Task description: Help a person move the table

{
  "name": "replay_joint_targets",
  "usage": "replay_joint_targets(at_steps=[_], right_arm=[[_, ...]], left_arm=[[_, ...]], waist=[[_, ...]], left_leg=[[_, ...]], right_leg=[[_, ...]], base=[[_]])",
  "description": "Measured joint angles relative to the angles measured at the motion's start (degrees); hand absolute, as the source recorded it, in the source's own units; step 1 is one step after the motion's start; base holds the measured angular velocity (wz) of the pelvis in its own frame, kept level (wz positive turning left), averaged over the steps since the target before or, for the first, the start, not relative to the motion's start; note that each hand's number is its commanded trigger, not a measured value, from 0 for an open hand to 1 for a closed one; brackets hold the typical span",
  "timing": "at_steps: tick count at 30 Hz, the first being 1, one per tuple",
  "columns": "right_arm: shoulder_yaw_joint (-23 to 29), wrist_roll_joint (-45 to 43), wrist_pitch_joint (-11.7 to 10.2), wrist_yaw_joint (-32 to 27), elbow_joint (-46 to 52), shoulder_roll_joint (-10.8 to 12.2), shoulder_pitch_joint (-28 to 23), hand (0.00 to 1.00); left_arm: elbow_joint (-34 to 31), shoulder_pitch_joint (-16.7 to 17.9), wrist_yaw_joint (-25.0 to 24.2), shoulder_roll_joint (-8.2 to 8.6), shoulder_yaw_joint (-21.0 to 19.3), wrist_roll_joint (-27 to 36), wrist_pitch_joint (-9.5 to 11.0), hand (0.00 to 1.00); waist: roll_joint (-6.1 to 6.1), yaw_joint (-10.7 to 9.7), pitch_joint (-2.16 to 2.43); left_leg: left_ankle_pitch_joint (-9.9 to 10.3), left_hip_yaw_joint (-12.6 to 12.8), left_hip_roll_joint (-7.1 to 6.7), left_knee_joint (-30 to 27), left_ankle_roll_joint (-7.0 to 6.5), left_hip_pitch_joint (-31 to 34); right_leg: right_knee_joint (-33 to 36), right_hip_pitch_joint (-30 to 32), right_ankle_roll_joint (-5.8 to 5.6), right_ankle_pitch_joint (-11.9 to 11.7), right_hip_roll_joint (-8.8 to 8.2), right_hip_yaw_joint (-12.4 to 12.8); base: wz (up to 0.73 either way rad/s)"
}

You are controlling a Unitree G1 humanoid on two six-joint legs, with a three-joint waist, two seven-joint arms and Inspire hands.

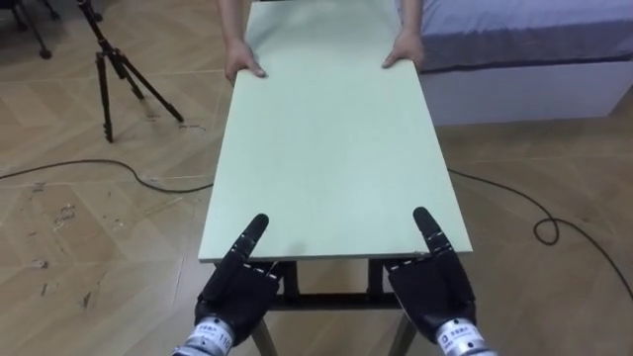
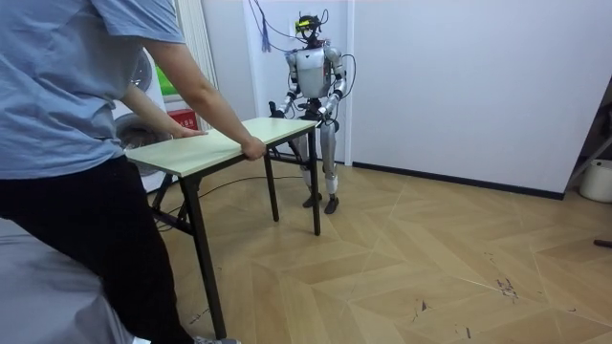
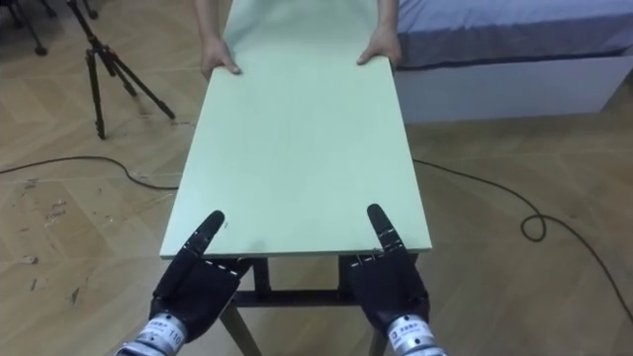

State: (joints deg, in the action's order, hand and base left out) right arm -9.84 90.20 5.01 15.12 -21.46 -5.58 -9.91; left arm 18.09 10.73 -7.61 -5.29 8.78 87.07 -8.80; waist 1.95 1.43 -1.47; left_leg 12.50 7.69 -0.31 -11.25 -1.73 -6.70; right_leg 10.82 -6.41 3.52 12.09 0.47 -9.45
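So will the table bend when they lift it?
It probably stays stiff: the table top looks flat and solid. Likely not very heavy, since its legs are thin. It could tilt, being long, with the person at one end and the left robot hand and right robot hand at the other.

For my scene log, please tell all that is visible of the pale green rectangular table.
The pale green rectangular table has a smooth, bare, flat top on dark metal legs. It is level over the wooden floor. The robot's left hand and right hand meet its near edge; a person's hands grip the far end.
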Motion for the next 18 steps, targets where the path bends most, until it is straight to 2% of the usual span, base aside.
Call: replay_joint_targets(at_steps=[6, 8, 13, 18], right_arm=[[0.0, -0.1, -0.1, -0.7, 0.0, 0.1, 0.2, 1.00], [-0.1, -0.1, -0.2, -4.4, -0.5, 0.3, 0.6, 1.00], [-0.6, -0.1, -0.5, -7.5, -1.1, 1.1, 0.6, 1.00], [-2.4, 0.0, -3.2, -7.7, -1.1, 1.7, 0.1, 1.00]], left_arm=[[0.0, -0.1, 0.9, 0.17, 0.0, -0.3, 0.0, 1.00], [-0.1, -0.2, 2.6, 0.50, 0.0, -0.9, 0.0, 1.00], [-0.1, -0.2, 6.1, 1.32, -0.1, -1.4, 0.0, 1.00], [-0.3, 0.0, 6.8, 1.47, 0.0, -2.5, 0.3, 1.00]], waist=[[0.00, 0.0, 0.02], [-0.03, 0.3, 0.01], [-0.40, 0.7, -0.07], [-1.11, 0.8, -0.23]], left_leg=[[0.0, 0.0, -0.01, -0.1, 0.00, 0.2], [0.0, 0.0, -0.02, 0.1, 0.01, 0.2], [0.0, 0.0, 0.18, 1.3, 0.01, 0.1], [0.0, 0.0, 0.46, 2.1, 0.05, -1.0]], right_leg=[[-0.1, 0.0, 0.01, 0.0, 0.01, -0.1], [0.0, 0.0, 0.02, 0.0, 0.03, -0.1], [0.0, 0.3, 0.03, -0.1, 0.30, 0.0], [-0.3, -0.5, -0.04, -0.2, 0.64, 0.0]], base=[[0.00], [0.00], [-0.04], [-0.01]])
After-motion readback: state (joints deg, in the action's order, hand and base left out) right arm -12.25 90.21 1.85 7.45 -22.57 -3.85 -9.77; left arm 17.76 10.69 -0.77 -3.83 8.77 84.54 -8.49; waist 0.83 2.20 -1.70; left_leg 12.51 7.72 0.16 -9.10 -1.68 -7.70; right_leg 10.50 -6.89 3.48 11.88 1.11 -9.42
